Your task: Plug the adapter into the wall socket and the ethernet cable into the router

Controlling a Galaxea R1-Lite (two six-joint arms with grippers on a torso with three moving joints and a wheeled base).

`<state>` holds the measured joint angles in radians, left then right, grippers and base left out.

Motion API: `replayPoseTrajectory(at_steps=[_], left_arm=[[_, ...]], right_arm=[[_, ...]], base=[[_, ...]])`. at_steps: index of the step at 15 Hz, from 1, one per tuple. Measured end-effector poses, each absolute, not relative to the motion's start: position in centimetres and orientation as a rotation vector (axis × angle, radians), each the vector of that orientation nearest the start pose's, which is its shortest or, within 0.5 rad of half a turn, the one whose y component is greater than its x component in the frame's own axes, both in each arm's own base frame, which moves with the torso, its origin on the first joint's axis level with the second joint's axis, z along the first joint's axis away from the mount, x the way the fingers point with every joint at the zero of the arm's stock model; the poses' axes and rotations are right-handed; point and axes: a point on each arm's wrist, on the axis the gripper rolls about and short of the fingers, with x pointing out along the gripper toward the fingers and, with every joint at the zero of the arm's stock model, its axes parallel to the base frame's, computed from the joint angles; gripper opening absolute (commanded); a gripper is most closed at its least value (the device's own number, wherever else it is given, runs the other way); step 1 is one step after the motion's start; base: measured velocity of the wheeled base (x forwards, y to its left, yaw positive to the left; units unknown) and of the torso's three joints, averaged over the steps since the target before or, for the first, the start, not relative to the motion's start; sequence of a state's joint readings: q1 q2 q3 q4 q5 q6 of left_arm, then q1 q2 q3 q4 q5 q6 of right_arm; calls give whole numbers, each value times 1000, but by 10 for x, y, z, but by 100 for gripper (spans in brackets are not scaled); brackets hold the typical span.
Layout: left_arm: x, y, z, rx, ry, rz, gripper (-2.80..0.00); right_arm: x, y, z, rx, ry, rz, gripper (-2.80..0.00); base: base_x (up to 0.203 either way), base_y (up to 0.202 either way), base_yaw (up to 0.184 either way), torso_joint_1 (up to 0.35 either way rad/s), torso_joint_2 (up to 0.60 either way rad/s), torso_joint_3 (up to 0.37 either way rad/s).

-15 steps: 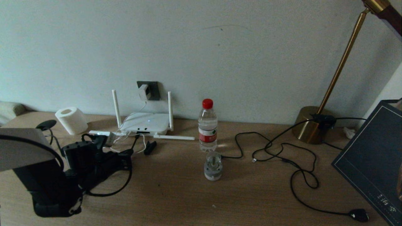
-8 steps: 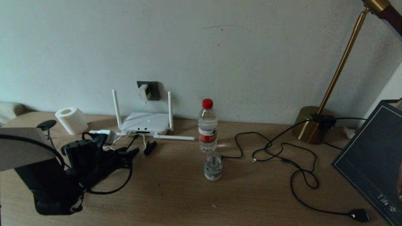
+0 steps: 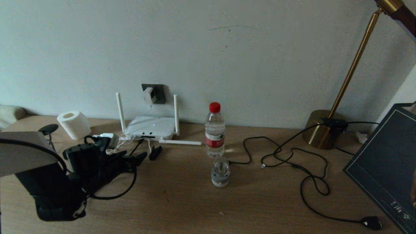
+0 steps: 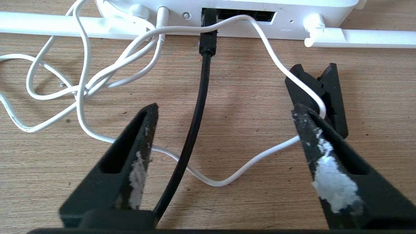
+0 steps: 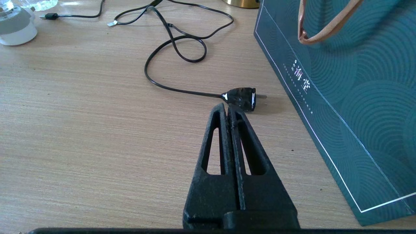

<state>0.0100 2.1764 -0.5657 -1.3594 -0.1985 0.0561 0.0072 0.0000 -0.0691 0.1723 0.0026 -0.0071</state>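
Left gripper: the left gripper (image 4: pixel 224 130) hangs low over the desk (image 3: pixel 182 201) near its back-left part, in front of the router (image 3: pixel 150 127); its fingers (image 4: pixel 138 152) are spread wide and hold nothing.
Ethernet cable: the ethernet cable (image 4: pixel 195 123) runs between the open fingers, and its plug sits in the leftmost port of the router's dark port row.
Adapter: the adapter (image 3: pixel 148 95) sits in the wall socket (image 3: pixel 156 92) above the desk's back edge, its white cord (image 4: pixel 266 65) hanging to the desk.
Right gripper: the right gripper (image 5: pixel 229 109) is parked over the desk's front-right part, fingers pressed together, empty, just beside the lamp plug (image 5: pixel 241 97).
Snag risk: the white cord loops across the left gripper's path and touches one finger; pulling back could hook it and tug the adapter loose.
Cable risk: the black cable passes under the palm, so a careless retreat could drag the plug out of its port.
Clip: a black clip (image 4: pixel 321 94) lies beside that finger and could be knocked.
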Motion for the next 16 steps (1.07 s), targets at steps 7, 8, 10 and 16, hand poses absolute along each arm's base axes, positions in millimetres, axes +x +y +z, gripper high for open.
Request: replayPoseTrajectory(at_steps=[7,8,10,16], left_arm=[[339,-1,45,30,239,-194,0],[339,-1,45,30,239,-194,0],[339,-1,46,30,237,-194,0],[328,-1,60,33,212,-192,0]], right_arm=[[-29,0,77,-7,103,10,-280],[-29,0,77,-8,103,10,-280],[-29,0,77,-7,103,10,-280],[-29,0,77,-7,103,10,-280]], base=[[0,0,0,0,0,0],[0,0,0,0,0,0],[0,0,0,0,0,0],[0,0,0,0,0,0]])
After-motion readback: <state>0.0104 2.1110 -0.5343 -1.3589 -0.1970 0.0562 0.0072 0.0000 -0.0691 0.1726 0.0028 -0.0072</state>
